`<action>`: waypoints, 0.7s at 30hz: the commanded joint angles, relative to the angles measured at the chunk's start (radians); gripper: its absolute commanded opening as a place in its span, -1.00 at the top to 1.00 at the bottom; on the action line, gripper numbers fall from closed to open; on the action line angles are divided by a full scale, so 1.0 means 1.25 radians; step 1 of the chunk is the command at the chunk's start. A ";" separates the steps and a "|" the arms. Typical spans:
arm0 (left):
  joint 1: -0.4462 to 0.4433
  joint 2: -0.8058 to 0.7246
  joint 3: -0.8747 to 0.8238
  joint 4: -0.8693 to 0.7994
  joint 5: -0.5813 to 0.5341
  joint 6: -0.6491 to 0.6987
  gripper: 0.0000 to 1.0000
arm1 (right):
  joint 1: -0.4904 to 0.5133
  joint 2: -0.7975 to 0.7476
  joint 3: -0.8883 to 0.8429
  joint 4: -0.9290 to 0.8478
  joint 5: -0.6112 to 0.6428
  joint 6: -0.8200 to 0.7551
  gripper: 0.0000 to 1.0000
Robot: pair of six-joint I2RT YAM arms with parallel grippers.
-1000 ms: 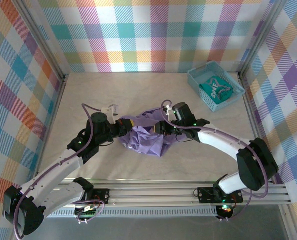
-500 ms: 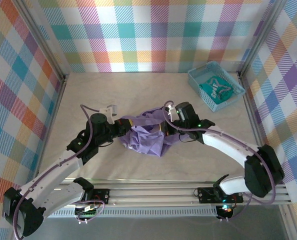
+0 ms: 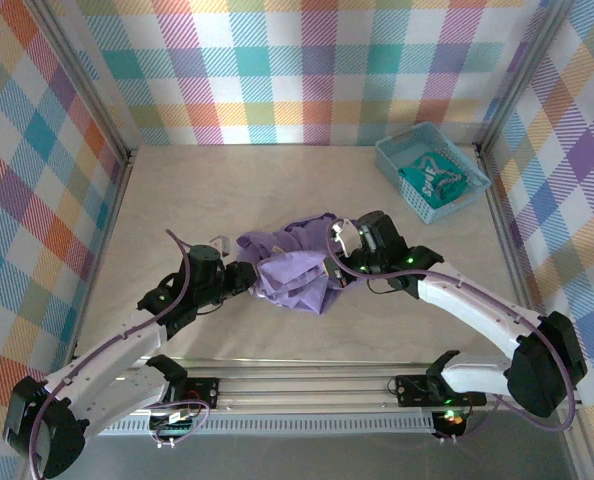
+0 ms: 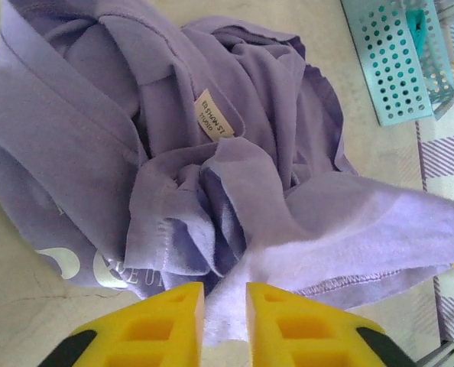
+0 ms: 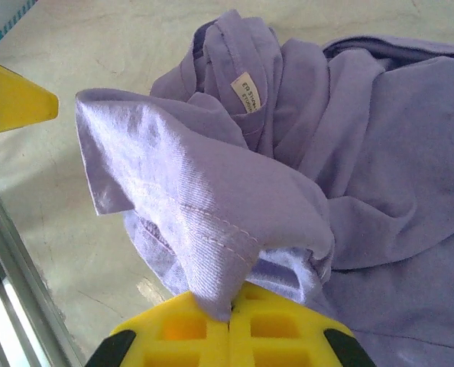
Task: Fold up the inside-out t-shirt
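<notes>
Place: a robot test cell in a lab.
Walls: flat panels (image 3: 307, 70) printed with pastel plaid close off three sides, framed by bare aluminium posts (image 3: 85, 85).
Work surface: a pale wood-grain tabletop (image 3: 227, 190).
Mounting: a slotted aluminium rail (image 3: 307, 385) along the near edge carries two white robot arms (image 3: 117, 345) with loose purple cables.
Props: one lavender t-shirt (image 3: 292, 275) and a teal perforated basket (image 3: 389, 160), staged on the tabletop.

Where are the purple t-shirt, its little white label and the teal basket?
purple t-shirt (image 3: 292, 275): top view, middle of the crumpled heap.
white label (image 4: 212, 115): left wrist view, centre of the tag.
teal basket (image 3: 395, 172): top view, on its left wall.
</notes>
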 commanded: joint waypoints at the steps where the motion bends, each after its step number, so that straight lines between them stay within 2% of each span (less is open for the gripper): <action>1: 0.009 0.004 -0.020 -0.011 0.037 -0.012 0.37 | 0.005 0.010 -0.010 0.006 -0.025 -0.014 1.00; 5: -0.001 0.022 -0.052 0.062 0.118 -0.026 0.03 | 0.005 0.014 -0.004 0.009 -0.026 -0.005 1.00; 10: -0.060 0.054 -0.035 0.066 0.091 -0.013 -0.17 | 0.005 0.027 0.008 0.012 -0.033 -0.002 1.00; 16: -0.099 0.139 0.022 0.027 0.036 0.017 -0.12 | 0.005 0.032 0.016 0.007 -0.033 -0.004 1.00; 21: -0.103 0.171 0.033 0.066 0.036 0.028 0.16 | 0.005 0.026 0.012 0.015 -0.054 -0.004 1.00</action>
